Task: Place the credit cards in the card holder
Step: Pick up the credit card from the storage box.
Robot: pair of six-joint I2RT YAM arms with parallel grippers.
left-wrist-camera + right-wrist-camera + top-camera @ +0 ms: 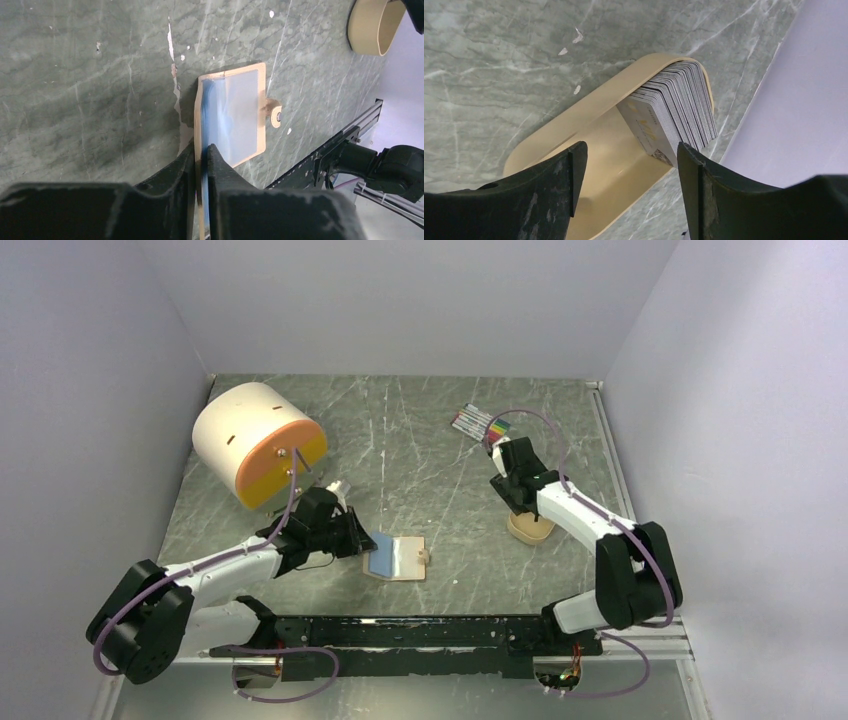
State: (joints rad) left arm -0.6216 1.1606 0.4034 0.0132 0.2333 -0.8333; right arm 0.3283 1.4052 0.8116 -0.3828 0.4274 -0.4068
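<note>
Tan card holder (402,558) lies open on the grey-green marbled table (420,450), near the front and left of centre, with its blue-clear sleeves up and its snap tab on the right side. The left gripper (201,150) is pinched tight on the holder's left edge (blue sleeve sandwiched between the fingers). Further back and to the right, the credit cards (674,107) stand on edge, stacked at one end of a tan tray (574,120). The right gripper (631,147) hovers over them, fingers wide apart and gripping nothing. Far left is a white-and-orange drum (258,443), and at the back a bundle of marker pens (478,423).
</note>
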